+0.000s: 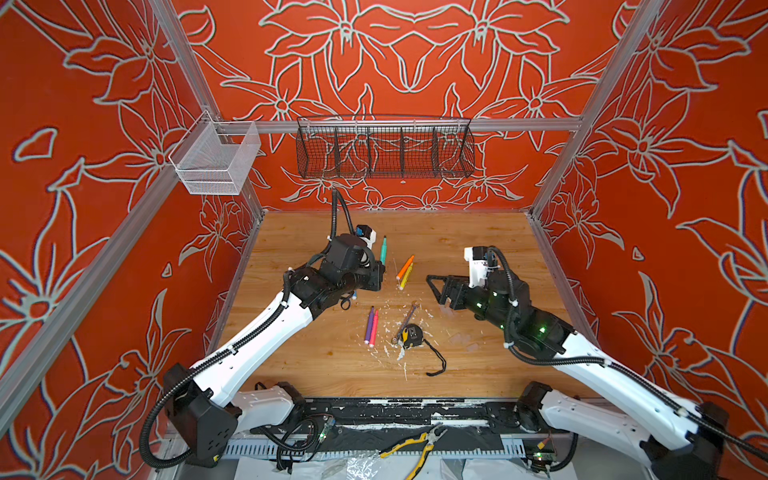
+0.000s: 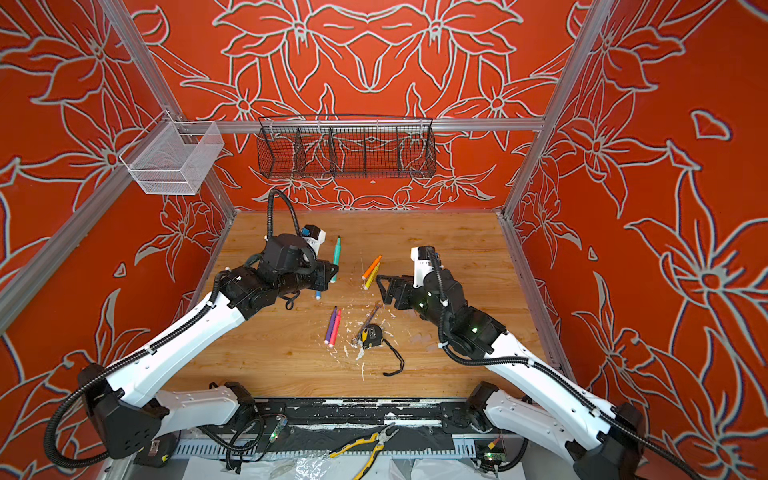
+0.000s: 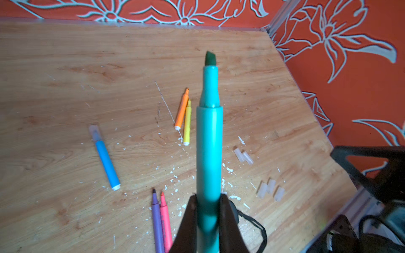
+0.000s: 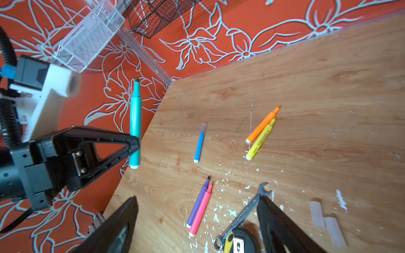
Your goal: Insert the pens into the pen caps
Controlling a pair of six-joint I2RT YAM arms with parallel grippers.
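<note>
- Wooden desk (image 1: 457,232), orange floral walls: our left hand (image 3: 207,210) pinches the green pen (image 3: 209,142), tip aimed toward the back wall.
- We spot the pen caps (image 3: 270,189) lying flat near our spread right hand (image 1: 435,291), the nearer one.

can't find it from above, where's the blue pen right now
The blue pen lies flat under the left gripper, only its end showing in both top views, left of the orange pen.

Wooden worktop (image 1: 457,232): orange marker pen (image 1: 405,267) touching yellow marker pen (image 1: 404,281), far; purple marker pen (image 1: 369,324) beside pink marker pen (image 1: 374,329), nearer; capped blue marker pen (image 3: 105,160) left; grey metal wrench (image 1: 406,322) against yellow-black tape measure (image 1: 412,336) (white flecks (image 1: 401,355) around); clear plastic caps (image 3: 243,155) right.
</note>
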